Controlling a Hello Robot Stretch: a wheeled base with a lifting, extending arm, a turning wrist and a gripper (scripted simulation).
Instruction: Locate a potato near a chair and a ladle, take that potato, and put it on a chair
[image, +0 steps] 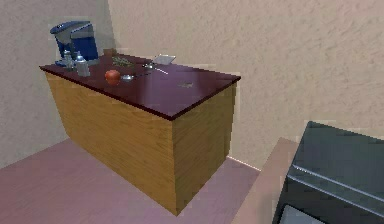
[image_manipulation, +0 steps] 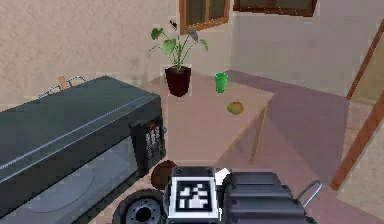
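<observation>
Right of the potted plant (image_manipulation: 178, 62) sits what I take for the potato (image_manipulation: 235, 107): likely firm, light, rounded; I'd grip across its middle. Whether my gripper (image_manipulation: 145, 205) holds anything, I cannot tell.

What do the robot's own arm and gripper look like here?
The arm is a dark, ribbed, blocky bar at the arm side view's bottom edge. On it sits a white square marker with black marks. Left of that, the gripper is a dark rounded body with a paler ring; its fingers cannot be made out.
</observation>
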